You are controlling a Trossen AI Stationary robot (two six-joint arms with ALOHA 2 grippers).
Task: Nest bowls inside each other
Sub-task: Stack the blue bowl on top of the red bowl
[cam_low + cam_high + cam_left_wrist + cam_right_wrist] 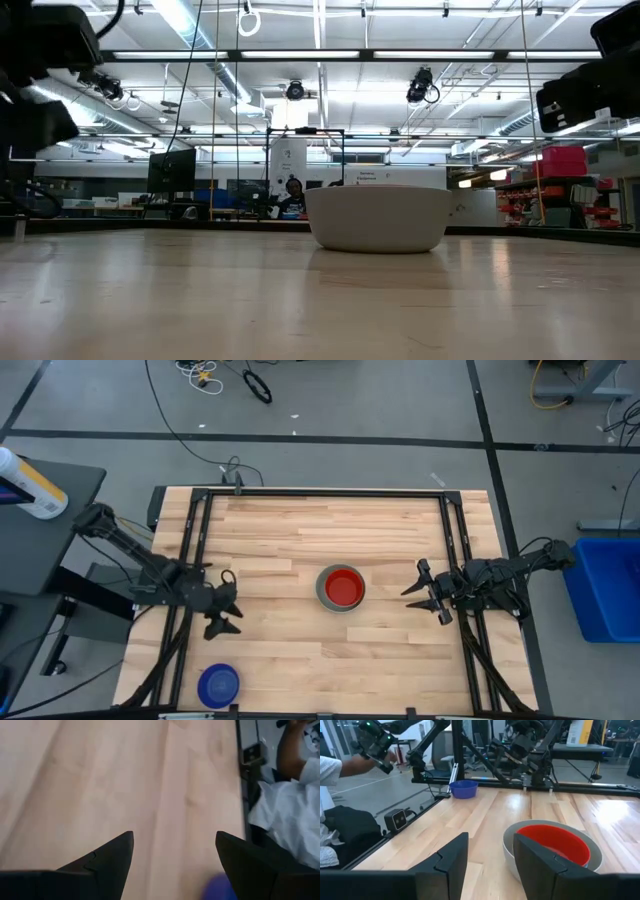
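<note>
A red bowl [343, 589] sits nested inside a grey bowl [322, 592] at the middle of the wooden table; the low view shows only the grey bowl's wall [378, 218]. A dark blue bowl [218, 684] stands upright by the table's near left corner, also seen in the right wrist view [464, 789]. My left gripper [228, 603] hovers open above bare wood at the left, between the nested pair and the blue bowl. My right gripper [425, 592] hangs open at the right, pointing level at the nested bowls [550, 845], a short way off.
Black frame rails [190, 560] run along the table's left, right and far sides. A blue bin [605, 588] stands beyond the right edge. A white bottle [30, 485] stands on a dark side table at the left. A person [295, 810] is at the near side.
</note>
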